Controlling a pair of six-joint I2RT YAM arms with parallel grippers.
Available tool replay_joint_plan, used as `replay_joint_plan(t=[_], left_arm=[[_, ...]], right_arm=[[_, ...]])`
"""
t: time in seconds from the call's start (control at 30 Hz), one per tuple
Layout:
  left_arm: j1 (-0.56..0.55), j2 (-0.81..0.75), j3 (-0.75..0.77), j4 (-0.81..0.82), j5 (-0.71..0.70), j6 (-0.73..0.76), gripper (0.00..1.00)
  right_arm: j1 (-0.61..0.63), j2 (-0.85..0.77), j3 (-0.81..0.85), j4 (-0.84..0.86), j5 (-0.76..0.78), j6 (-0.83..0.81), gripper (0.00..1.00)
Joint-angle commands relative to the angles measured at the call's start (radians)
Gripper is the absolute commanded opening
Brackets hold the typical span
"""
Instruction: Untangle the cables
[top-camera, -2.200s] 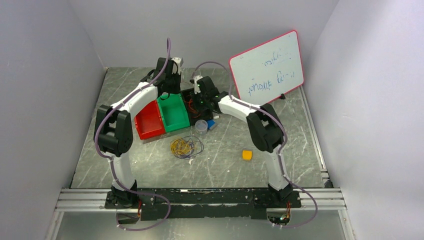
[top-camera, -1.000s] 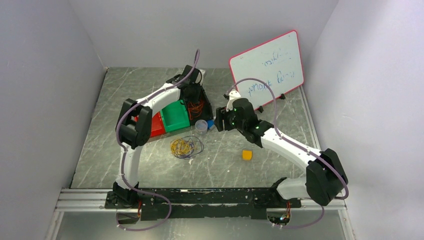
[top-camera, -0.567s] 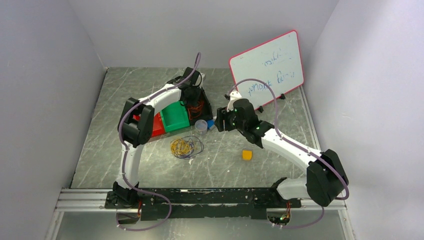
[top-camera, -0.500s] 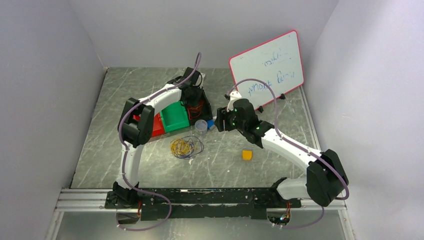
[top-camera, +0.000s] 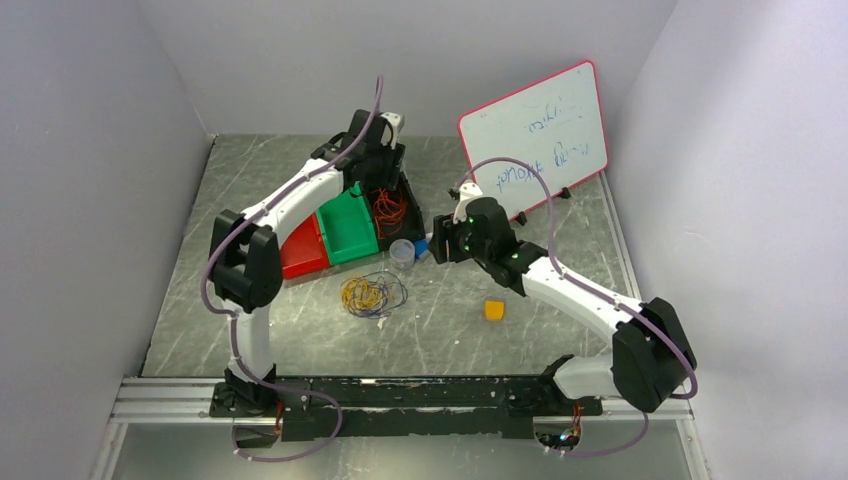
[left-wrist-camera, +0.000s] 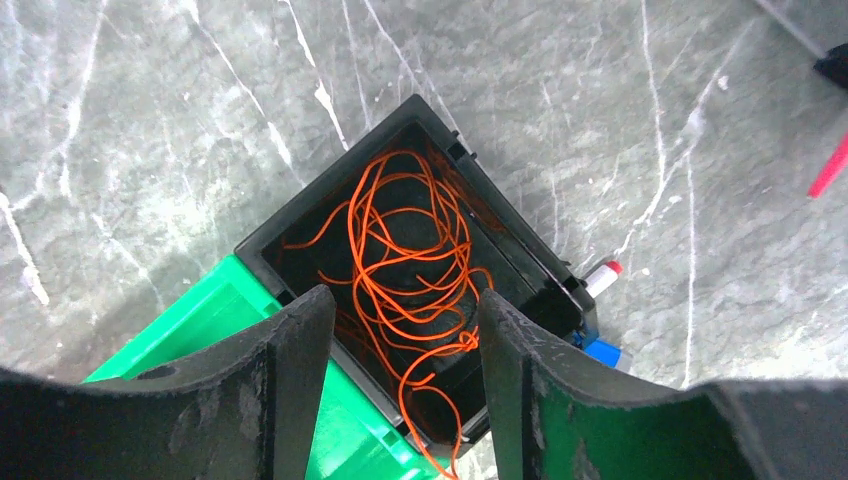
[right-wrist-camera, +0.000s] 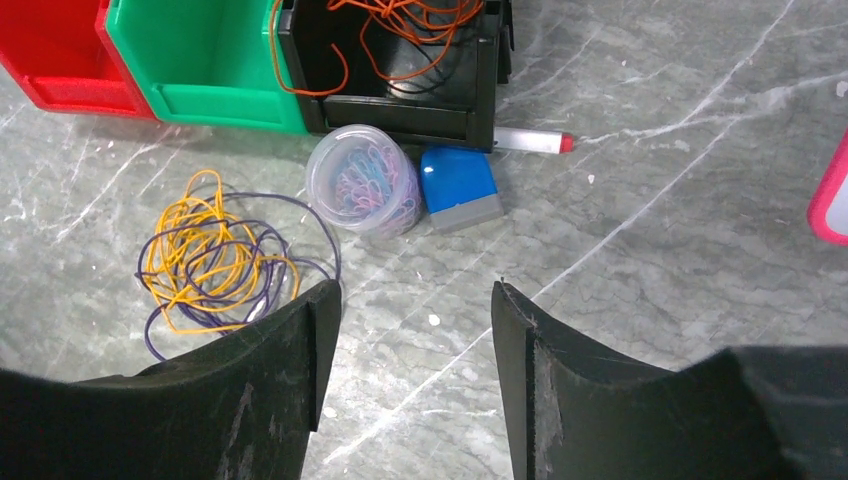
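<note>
The left gripper (left-wrist-camera: 403, 302) is hovering straight above the black bin (left-wrist-camera: 322, 172). Its two fingers are standing spread apart and are gripping nothing. The orange cable (left-wrist-camera: 415, 265) is lying in loose loops inside the black bin, and one strand is hanging over the bin's edge toward the green bin (right-wrist-camera: 230, 105). The green bin is touching the black bin's left side, and the red bin (right-wrist-camera: 70, 92) is sitting beyond it, farther left.

The right gripper (right-wrist-camera: 412, 292) is hanging over the table (top-camera: 450, 330) on the near side of the black bin. Its fingers are also spread and empty. The yellow and dark purple cables (right-wrist-camera: 218, 262) are lying twisted together in one tangle on the table, nearer to the arm bases than the black bin and a little to its left.

A clear jar of paper clips (right-wrist-camera: 362, 180) and a blue block (right-wrist-camera: 458, 185) are resting just in front of the black bin. A marker (right-wrist-camera: 530, 140) is lying against the bin's near wall.
</note>
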Motion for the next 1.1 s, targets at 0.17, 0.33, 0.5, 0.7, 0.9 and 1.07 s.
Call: replay_joint_plan(t=[0.17,0.33,0.5,0.7,0.9,1.07], left_arm=[[0.016,-0.230,-0.167,0.117,-0.039,0.012,0.61],[0.084,-0.382,-0.351,0.211,-0.050,-0.005,0.60],[0.145,-0.485,-0.483,0.287,-0.106,-0.014,0.60],[0.165,-0.510,-0.533,0.332,-0.134,-0.014,0.60],[0.192,-0.504,-0.527,0.332,-0.108,-0.021,0.58],[0.200,-0.503,-0.529,0.331,-0.100,-0.021,0.58]], right_arm=[[-0.002,0.081,0.090,0.002,-0.066,-0.048,0.62],[0.025,0.198,0.223,-0.005,-0.150,-0.100,0.65],[0.080,0.355,0.367,-0.015,-0.127,-0.115,0.67],[0.091,0.520,0.520,-0.020,-0.136,-0.084,0.65],[0.091,0.604,0.591,-0.011,-0.170,-0.065,0.59],[0.090,0.650,0.612,-0.005,-0.179,-0.058,0.50]])
